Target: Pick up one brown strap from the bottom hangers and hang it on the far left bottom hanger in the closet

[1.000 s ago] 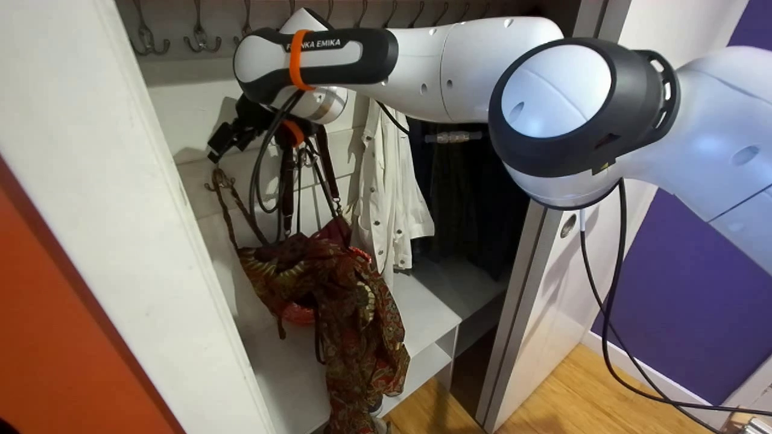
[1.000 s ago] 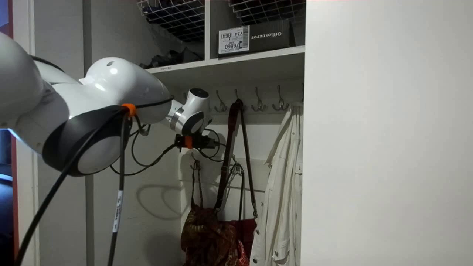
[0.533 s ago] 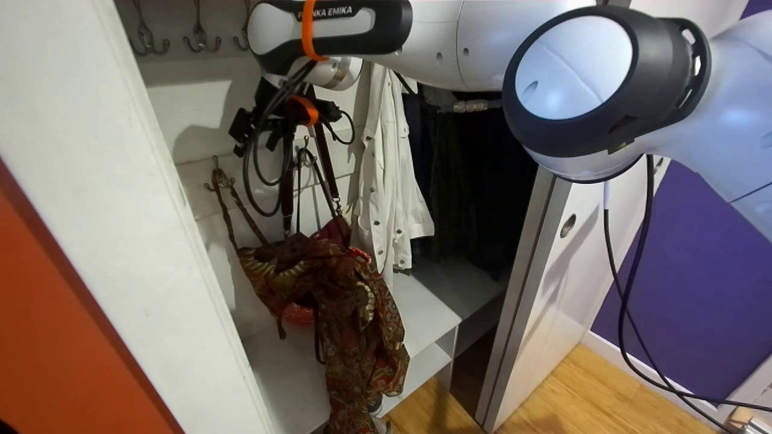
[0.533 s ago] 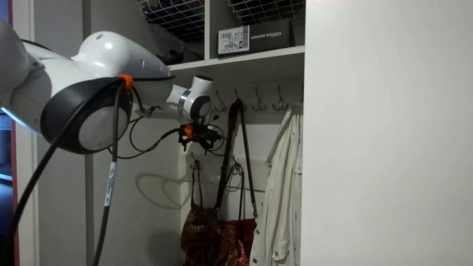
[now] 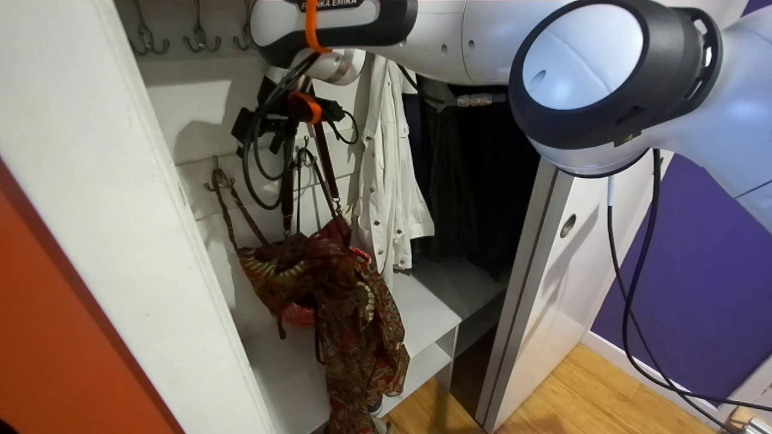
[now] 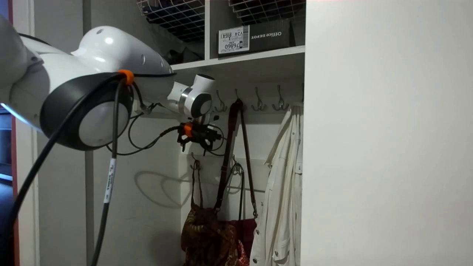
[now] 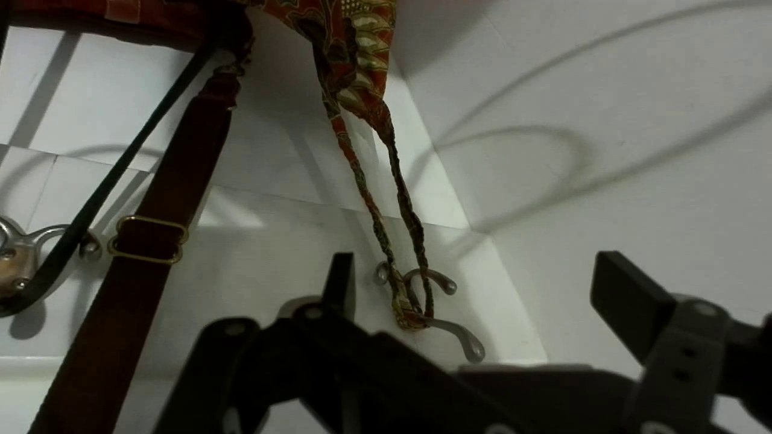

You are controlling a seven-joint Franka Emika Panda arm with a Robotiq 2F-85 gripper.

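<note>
A: What could go wrong in there?

B: The closet looks tight, so a wide turn of the robot arm could knock its sides. The patterned cloth bag could drop, too: the gripper is close by, jaws wide apart and holding nothing, and a fingertip might flick off its braided brown strap.

A: Where's that strap?

B: Looped over the far left bottom hook; I'd call it hung.

A: Anything in the way?

B: The white button-front jacket hangs well apart. I'd watch the black cables drooping off the arm; they could catch the reddish-brown leather strap beside the gripper, or the neighbouring bottom hook.
</note>
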